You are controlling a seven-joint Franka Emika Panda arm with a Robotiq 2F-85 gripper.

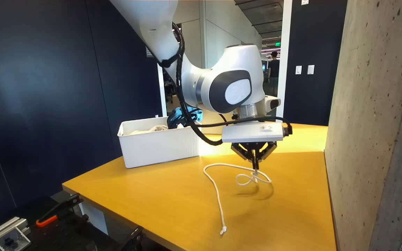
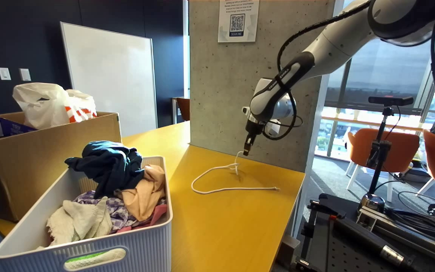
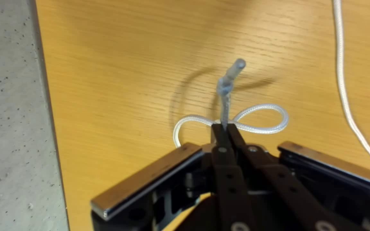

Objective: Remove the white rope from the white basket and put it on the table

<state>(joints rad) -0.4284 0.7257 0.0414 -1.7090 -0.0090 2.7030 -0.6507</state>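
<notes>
The white rope is outside the white basket. One length with a knotted end lies on the yellow-orange table; the rest loops up to my gripper. In an exterior view, the rope curves over the table to the gripper. In the wrist view the gripper is shut on the rope near its other knotted end, a little above the table, with small loops hanging below the fingertips. The basket holds several cloths and stands apart from the gripper.
A concrete pillar borders the table, close to the gripper; it also shows in the wrist view. A cardboard box with plastic bags stands beside the basket. Dark blue cloth rises above the basket rim. A black cart adjoins the table edge.
</notes>
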